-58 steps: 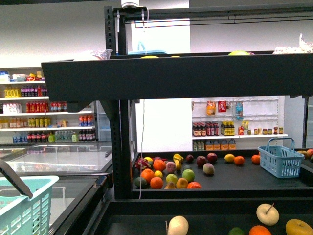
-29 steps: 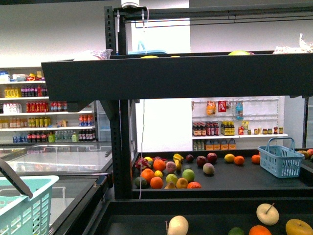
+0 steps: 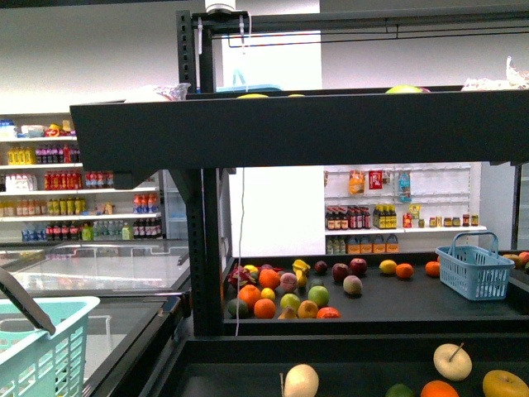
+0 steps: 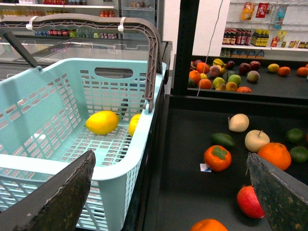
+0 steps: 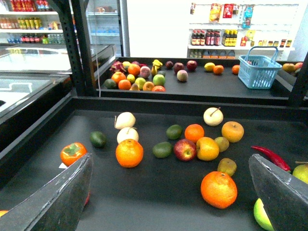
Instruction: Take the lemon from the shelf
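Observation:
A bright yellow oval lemon (image 4: 102, 122) lies in the pale teal basket (image 4: 29, 163). A second yellow fruit (image 4: 134, 124) lies beside it, half hidden by the basket wall. My left gripper (image 4: 168, 202) is open and empty, over the basket rim and the black shelf tray (image 4: 183, 192). My right gripper (image 5: 171, 197) is open and empty above the same shelf tray (image 5: 144, 202), which holds mixed fruit. Two rounder yellow-orange fruits (image 5: 207, 148) (image 5: 232, 131) lie there; I cannot tell a lemon among them. Neither gripper shows in the front view of the shelf (image 3: 289, 124).
Near the right gripper lie oranges (image 5: 219, 189) (image 5: 129, 152), an apple (image 5: 185, 149), green fruits (image 5: 162, 149) and a red chilli (image 5: 270, 156). A persimmon (image 4: 217, 158) lies by the left gripper. A blue basket (image 3: 474, 271) and a fruit pile (image 3: 281, 294) sit on the farther tray.

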Available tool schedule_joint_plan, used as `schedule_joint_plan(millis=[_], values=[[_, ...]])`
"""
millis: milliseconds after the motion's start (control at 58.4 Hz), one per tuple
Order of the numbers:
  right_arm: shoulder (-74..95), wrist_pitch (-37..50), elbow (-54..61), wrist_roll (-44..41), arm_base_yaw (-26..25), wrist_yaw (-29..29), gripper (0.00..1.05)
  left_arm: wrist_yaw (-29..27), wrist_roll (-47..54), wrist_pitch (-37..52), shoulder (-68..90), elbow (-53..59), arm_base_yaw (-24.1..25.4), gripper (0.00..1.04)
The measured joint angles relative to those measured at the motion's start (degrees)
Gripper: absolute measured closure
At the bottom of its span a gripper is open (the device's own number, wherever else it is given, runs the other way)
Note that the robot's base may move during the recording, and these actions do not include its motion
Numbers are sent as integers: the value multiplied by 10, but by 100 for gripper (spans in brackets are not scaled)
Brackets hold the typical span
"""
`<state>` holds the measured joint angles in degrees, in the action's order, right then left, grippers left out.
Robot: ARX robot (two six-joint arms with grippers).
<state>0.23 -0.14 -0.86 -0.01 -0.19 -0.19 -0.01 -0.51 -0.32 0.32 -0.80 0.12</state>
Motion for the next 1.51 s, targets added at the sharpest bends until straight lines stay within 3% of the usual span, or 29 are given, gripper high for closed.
schedule_joint_plan(millis=[1506], values=[[0,0,0,0,0,0,7,0,0,0,0,0,0,8]])
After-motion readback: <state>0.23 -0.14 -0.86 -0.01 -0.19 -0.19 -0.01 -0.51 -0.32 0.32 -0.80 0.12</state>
